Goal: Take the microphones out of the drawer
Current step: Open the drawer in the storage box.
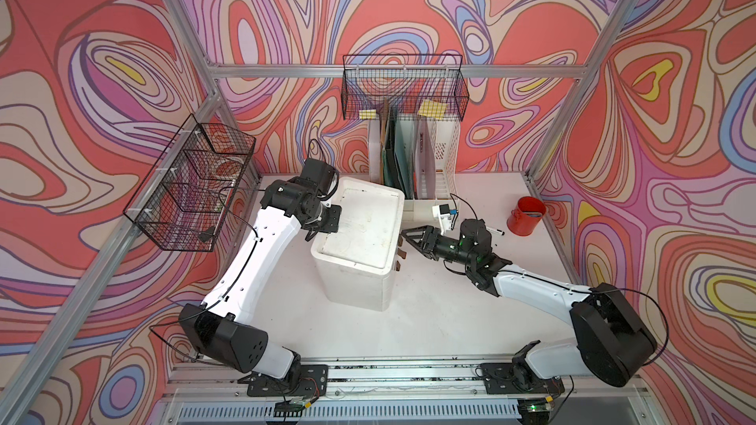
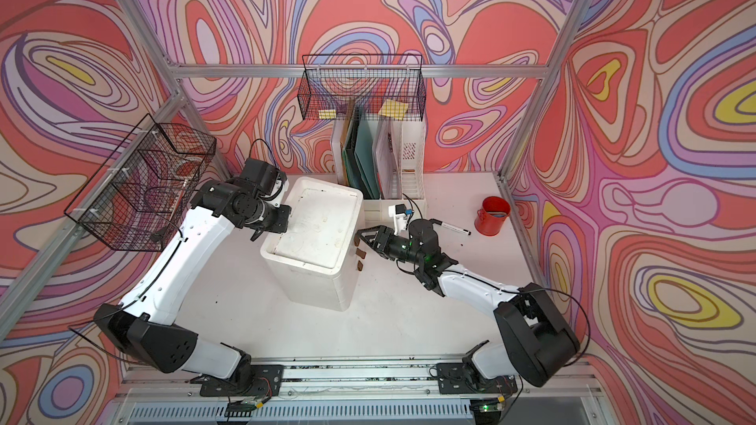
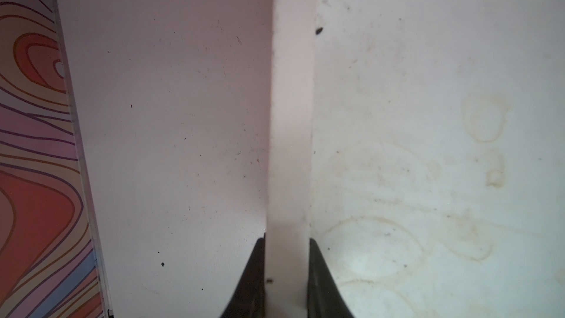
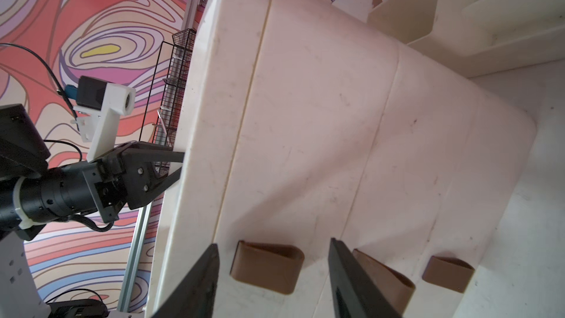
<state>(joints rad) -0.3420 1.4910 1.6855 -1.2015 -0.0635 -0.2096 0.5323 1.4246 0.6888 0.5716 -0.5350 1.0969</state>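
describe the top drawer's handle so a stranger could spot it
On the table, find the white drawer unit. Three brown handles run down its side facing the right gripper. The top handle is the one nearest the unit's top, between the open jaws in the right wrist view.

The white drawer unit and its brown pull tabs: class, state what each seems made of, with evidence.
White three-drawer unit: likely moulded plastic, smooth semi-matte; rounded corners, thin seams. Brown looped pull tabs: possibly leather or imitation; matte strips bent into loops.

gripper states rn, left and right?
Left gripper: closed on the cabinet rim.
Right gripper: open, jaws either side of the top handle, not gripping.
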